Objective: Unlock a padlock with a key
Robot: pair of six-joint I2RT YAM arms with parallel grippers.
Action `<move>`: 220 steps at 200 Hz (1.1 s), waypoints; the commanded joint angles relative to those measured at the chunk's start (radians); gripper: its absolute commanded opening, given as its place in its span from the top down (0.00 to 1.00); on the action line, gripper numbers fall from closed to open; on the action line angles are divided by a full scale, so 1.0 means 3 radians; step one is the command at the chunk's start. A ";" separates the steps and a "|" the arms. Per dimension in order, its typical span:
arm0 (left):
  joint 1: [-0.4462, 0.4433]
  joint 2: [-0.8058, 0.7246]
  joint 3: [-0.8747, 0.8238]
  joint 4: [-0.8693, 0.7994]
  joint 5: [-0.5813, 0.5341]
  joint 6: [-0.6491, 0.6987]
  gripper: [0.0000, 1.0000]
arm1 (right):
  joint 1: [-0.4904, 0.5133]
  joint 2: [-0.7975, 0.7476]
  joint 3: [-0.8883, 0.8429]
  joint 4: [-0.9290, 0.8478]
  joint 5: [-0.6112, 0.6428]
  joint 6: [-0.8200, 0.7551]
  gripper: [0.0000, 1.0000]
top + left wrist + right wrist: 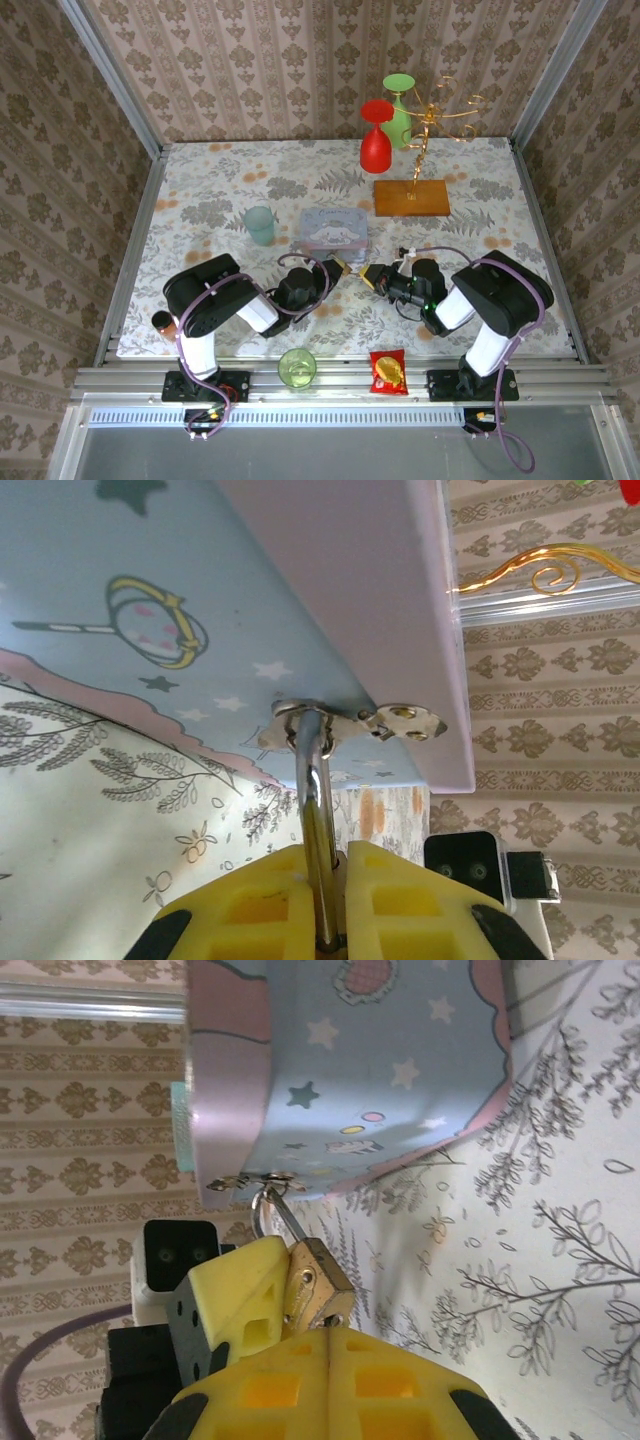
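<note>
The padlock (322,1278), a tiny brass body with a thin silvery shackle (272,1212), hangs from the hasp (352,720) of a pale blue cartoon tin (333,232). My left gripper (335,852) is shut on the padlock's shackle, which rises out from between its yellow fingers to the hasp. My right gripper (330,1332) is shut right at the padlock's bottom end. A short dark stub of the key (333,1321) shows between its fingertips and the lock. From above, both grippers (340,266) (371,275) meet in front of the tin.
A teal cup (260,225) stands left of the tin. At the back right are a gold stand on a wooden base (412,197), a red glass (376,140) and a green glass (398,110). A green cup (297,367) and a red-and-yellow snack packet (388,371) sit at the near edge.
</note>
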 commanded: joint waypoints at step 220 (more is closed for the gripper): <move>-0.0061 0.0146 0.0276 0.0259 -0.0030 0.0199 1.00 | -0.0004 -0.0070 -0.0103 -0.0562 -0.0434 -0.0617 1.00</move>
